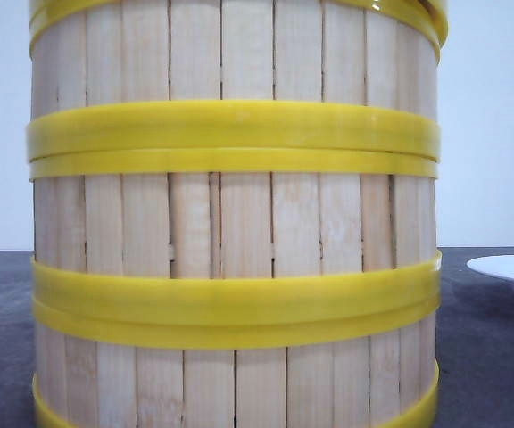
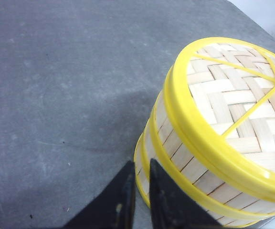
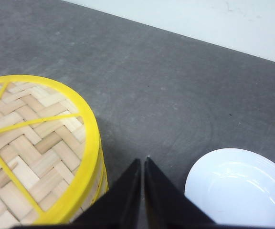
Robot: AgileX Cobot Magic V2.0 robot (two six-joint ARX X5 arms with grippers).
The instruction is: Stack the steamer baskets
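The steamer baskets [image 1: 235,223] stand stacked in one tall column right in front of the front camera, their pale slat walls ringed by yellow bands. A woven lid [image 2: 242,105] with a yellow rim caps the stack. In the left wrist view my left gripper [image 2: 141,164] is shut and holds nothing, its tips just beside the lower wall of the stack [image 2: 185,160]. My right gripper [image 3: 142,161] is also shut and holds nothing. It hovers over the table between the stack's lid [image 3: 32,143] and a plate. Neither gripper shows in the front view.
A white plate [image 3: 242,191] lies on the dark grey table [image 3: 166,86] to the right of the stack; its rim also shows in the front view as the plate [image 1: 511,267]. A pale wall runs behind the table.
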